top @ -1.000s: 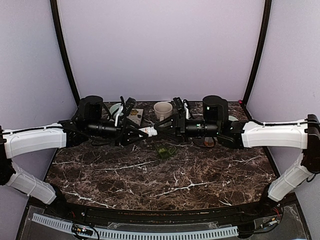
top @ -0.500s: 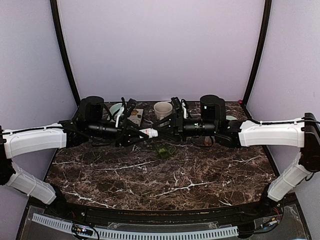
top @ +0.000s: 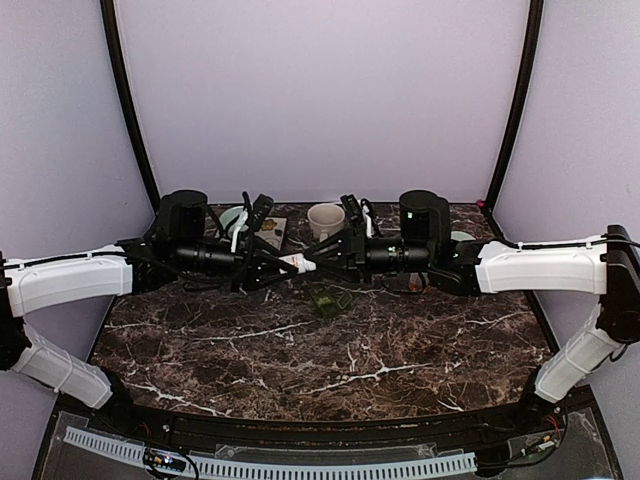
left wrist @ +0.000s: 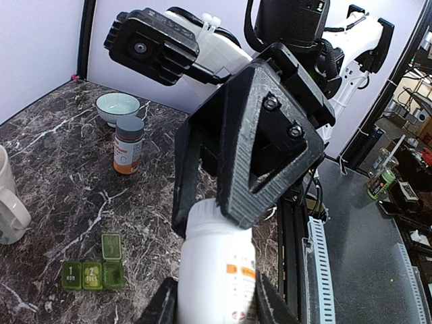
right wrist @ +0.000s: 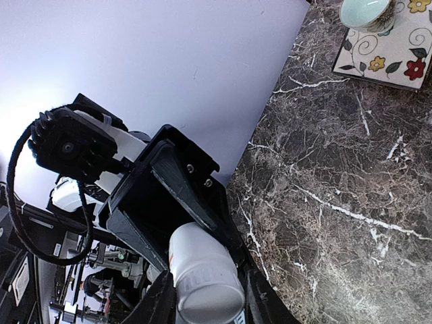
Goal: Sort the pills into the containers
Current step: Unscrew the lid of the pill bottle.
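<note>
While lilac walls (top: pixel 320 100) ring the marble table (top: pixel 300 350), left pincer (left wrist: pixel 216 304) and right pincer (right wrist: pixel 206 300) clasp one white bottle (left wrist: pixel 212 260).

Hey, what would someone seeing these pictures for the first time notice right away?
Both arms meet in midair over the middle of the dark marble table, with a white pill bottle bridging them: the left gripper clamps its body and the fingers of the right gripper flank its other end. Just below on the table lies the small green pill box, one lid open, with a cream mug behind.
</note>
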Controlling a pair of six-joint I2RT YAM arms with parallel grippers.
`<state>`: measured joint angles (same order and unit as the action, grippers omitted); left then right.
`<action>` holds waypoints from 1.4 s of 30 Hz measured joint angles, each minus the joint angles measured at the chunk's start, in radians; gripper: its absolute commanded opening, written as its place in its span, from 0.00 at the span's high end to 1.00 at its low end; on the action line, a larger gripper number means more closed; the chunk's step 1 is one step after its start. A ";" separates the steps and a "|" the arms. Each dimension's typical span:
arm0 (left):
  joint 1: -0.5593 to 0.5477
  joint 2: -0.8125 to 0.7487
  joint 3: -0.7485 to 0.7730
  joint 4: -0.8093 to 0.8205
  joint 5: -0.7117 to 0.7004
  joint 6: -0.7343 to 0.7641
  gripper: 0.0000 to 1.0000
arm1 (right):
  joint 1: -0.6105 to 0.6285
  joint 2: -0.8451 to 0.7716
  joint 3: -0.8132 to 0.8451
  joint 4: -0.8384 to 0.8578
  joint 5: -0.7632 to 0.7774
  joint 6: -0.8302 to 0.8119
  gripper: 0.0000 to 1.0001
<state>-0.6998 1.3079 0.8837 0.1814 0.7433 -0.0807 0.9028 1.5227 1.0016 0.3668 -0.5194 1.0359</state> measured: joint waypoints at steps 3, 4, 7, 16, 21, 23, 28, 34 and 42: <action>-0.001 0.000 0.000 0.001 0.000 0.000 1.00 | 0.000 0.000 0.000 0.000 -0.003 0.000 0.73; -0.001 0.000 0.000 0.001 0.000 0.000 1.00 | 0.000 0.000 0.000 0.000 -0.004 0.002 0.76; -0.001 0.000 0.001 0.001 0.000 0.000 1.00 | 0.000 0.000 0.000 0.002 -0.006 0.007 0.78; 0.000 0.000 0.002 0.008 0.005 -0.019 1.00 | 0.000 0.000 0.000 0.008 -0.012 -0.003 0.91; 0.003 0.001 0.016 0.003 0.032 -0.060 1.00 | 0.002 -0.011 0.008 -0.001 -0.016 -0.114 0.96; 0.006 0.003 0.025 0.004 0.058 -0.085 1.00 | 0.005 -0.024 0.012 -0.012 -0.018 -0.185 0.99; 0.020 0.040 0.068 0.030 0.167 -0.172 1.00 | 0.013 -0.072 0.015 -0.043 -0.003 -0.393 1.00; 0.031 0.082 0.087 0.066 0.282 -0.280 1.00 | 0.041 -0.110 0.015 -0.097 0.042 -0.607 1.00; 0.042 0.120 0.098 0.118 0.393 -0.392 1.00 | 0.092 -0.153 -0.005 -0.119 0.146 -0.786 0.98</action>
<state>-0.6579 1.4281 0.9813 0.2996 1.1366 -0.4725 0.9951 1.3693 0.9966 0.2481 -0.3737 0.2501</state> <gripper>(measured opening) 0.313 0.271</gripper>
